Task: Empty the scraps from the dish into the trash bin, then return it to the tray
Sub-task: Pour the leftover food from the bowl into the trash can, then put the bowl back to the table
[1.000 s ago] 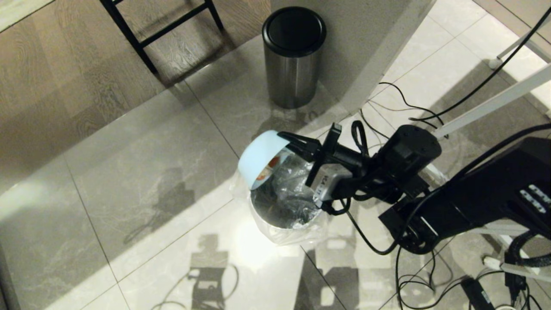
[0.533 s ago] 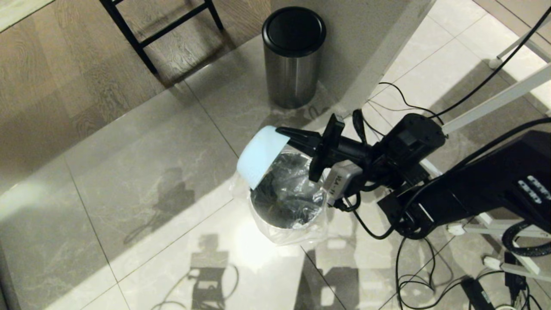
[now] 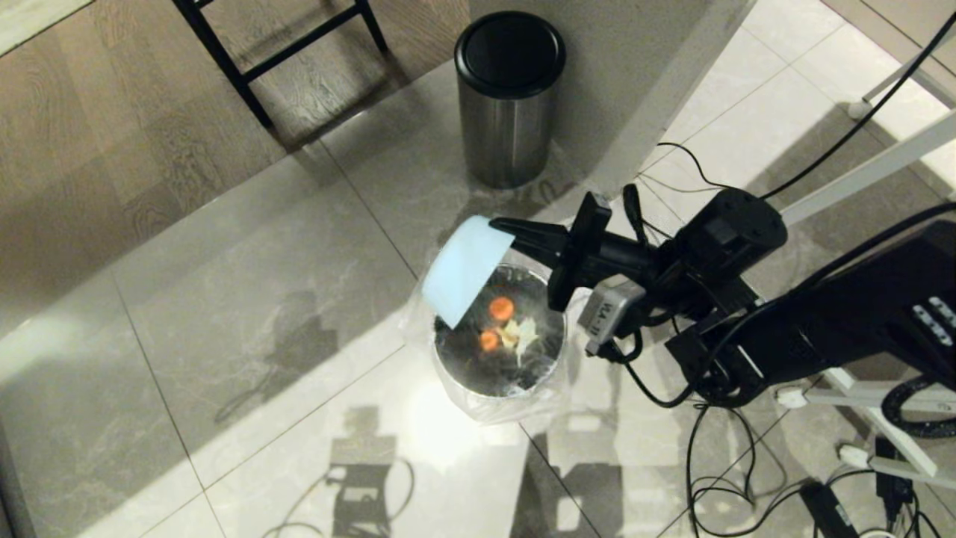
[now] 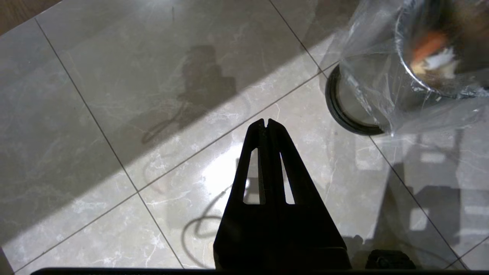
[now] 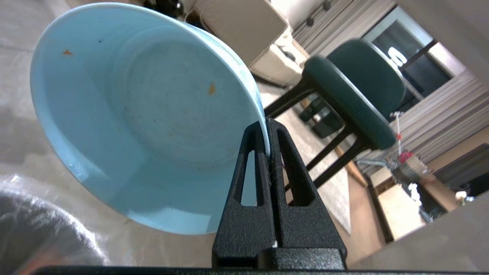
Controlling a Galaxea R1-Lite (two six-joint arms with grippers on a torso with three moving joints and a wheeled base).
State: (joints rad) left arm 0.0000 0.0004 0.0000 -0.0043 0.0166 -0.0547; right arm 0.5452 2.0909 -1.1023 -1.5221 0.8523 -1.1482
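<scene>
My right gripper (image 3: 502, 227) is shut on the rim of the pale blue dish (image 3: 467, 270), holding it tipped on its side over the far left edge of the trash bin (image 3: 499, 403). In the right wrist view the dish (image 5: 145, 114) is empty except for tiny specks, its rim pinched by that gripper (image 5: 267, 124). The scraps (image 3: 506, 326), orange and pale yellow pieces, lie in the bag-lined bin; the left wrist view shows them too (image 4: 431, 57). My left gripper (image 4: 266, 123) is shut, empty, above the floor beside the bin (image 4: 386, 99). The tray is out of view.
A steel cylinder bin with a black lid (image 3: 509, 97) stands farther back by a pillar. Black chair legs (image 3: 246, 52) are at the far left. Cables (image 3: 709, 478) trail over the tiled floor at the right, near white frame legs (image 3: 866, 172).
The right wrist has rolled the dish further over and lifted it slightly. The scraps have dropped out of the dish and now lie in the trash bin.
</scene>
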